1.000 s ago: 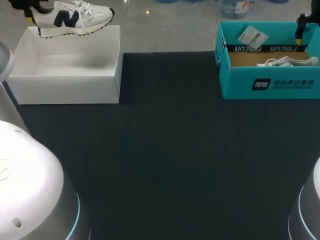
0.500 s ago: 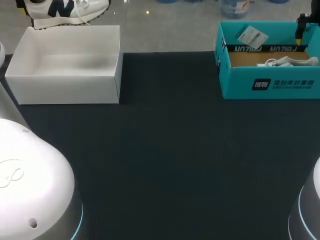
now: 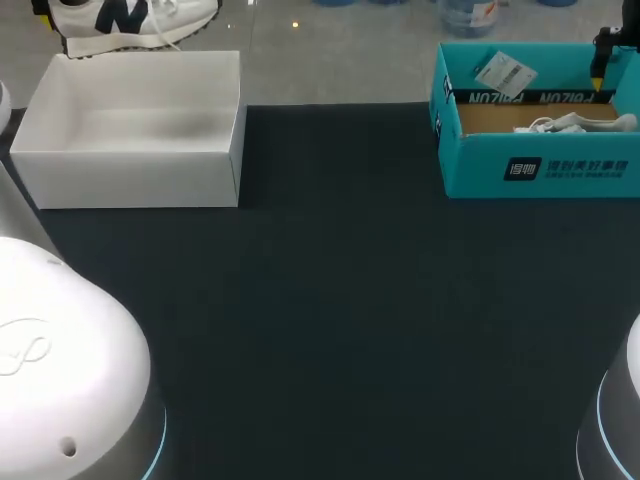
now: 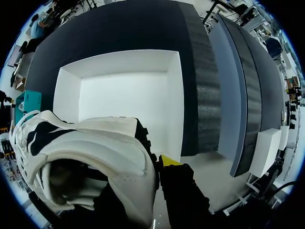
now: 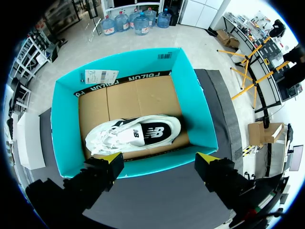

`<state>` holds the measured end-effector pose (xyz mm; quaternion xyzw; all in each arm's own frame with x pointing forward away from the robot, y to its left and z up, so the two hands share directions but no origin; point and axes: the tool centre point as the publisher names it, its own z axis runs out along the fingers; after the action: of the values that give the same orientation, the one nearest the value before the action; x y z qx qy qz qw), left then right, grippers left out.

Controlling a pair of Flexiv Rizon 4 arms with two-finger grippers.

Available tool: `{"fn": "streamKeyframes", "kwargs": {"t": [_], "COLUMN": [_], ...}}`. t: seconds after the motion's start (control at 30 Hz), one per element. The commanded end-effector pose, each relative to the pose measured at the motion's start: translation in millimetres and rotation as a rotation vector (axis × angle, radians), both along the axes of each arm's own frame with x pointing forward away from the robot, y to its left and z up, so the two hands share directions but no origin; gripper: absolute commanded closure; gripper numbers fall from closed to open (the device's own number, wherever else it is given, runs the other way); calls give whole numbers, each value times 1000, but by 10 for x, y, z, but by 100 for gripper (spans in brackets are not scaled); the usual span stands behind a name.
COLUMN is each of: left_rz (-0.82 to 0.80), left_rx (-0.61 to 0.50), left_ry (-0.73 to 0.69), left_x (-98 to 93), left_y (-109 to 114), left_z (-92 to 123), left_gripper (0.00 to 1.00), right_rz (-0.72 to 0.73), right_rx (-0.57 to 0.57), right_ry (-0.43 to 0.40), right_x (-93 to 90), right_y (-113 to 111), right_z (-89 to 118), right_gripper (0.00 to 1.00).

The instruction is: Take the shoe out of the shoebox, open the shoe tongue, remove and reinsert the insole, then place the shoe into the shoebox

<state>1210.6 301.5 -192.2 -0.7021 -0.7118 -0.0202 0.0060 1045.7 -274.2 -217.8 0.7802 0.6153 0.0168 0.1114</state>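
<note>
Judging by its foam sole and padded collar, expect the white sneaker with navy side logo [image 4: 95, 143] to be light, soft in the upper and stiffer at the heel, so take it by the heel counter. The left gripper [image 4: 155, 164] pinches it there, one yellow tip outside, the other hidden, presumably inside the collar. The head view puts it at eleven o'clock, aloft over the far rim of the open white cardboard box [image 3: 130, 175]. The right wrist view shows you the right gripper [image 5: 158, 161], jaws spread wide and empty, above the teal cardboard shoebox [image 5: 59, 124] at one o'clock, with a second white sneaker [image 5: 138, 133] lying on its side inside.
</note>
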Motion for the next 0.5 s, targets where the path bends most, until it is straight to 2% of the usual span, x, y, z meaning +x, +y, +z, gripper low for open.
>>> {"fn": "streamKeyframes", "kwargs": {"t": [0.03,0.13,0.5], "left_rz": [-11,-13,-34], "left_rx": [119,130,108], "left_ry": [172,121,-1], "left_x": [-292,-545,-1290], "left_y": [-305,-441,-685], "left_z": [70,114,264], "left_gripper": [100,100,100], "right_rz": [-1,-1,-1], "right_rx": [0,0,0], "right_ry": [0,0,0], "right_x": [-2,-2,-2], "right_y": [4,4,4], "right_z": [3,3,3], "right_gripper": [0,0,0]}}
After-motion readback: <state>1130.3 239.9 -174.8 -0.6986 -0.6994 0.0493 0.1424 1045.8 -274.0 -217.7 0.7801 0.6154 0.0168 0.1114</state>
